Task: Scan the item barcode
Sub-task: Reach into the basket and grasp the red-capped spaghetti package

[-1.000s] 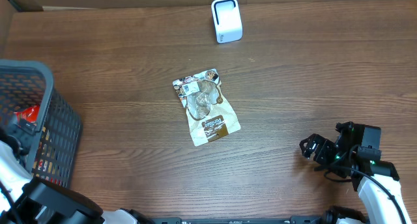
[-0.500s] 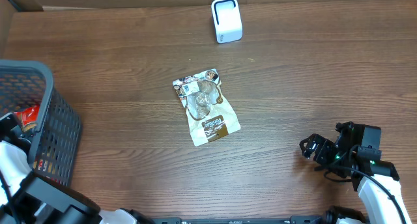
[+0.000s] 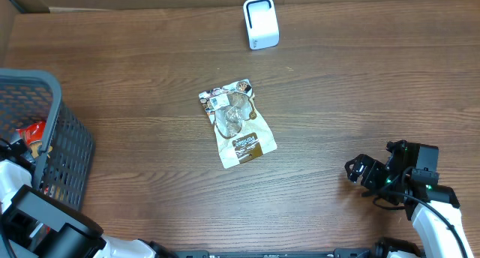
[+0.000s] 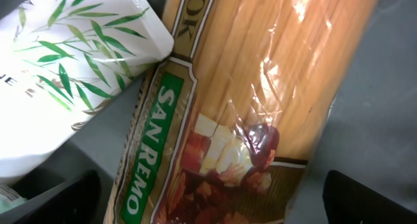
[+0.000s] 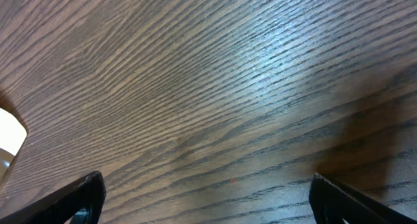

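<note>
Basket (image 3: 71, 149) at left edge of table (image 3: 360, 78), spaghetti packet (image 4: 273, 87) and white leaf-printed pouch (image 4: 58, 68) inside.
Over them the left gripper (image 4: 215, 201) hangs wide open; right gripper (image 5: 208, 198) gapes above wood; snack pouch (image 3: 237, 123) lies mid-table, scanner (image 3: 261, 23) well apart.

On the pasta packet (image 4: 260, 87) in the left wrist view, a green band (image 4: 153, 146) toward eight o'clock reads "SAN REMO" in white capitals. Near twelve o'clock the dark letters "OK" end a cut-off word. The white pouch (image 4: 58, 87) at nine o'clock shows only stray grey letters. Overhead, the flat pouch (image 3: 237, 123) has a white label (image 3: 218, 101) at its eleven o'clock corner, its print too small to read.
</note>
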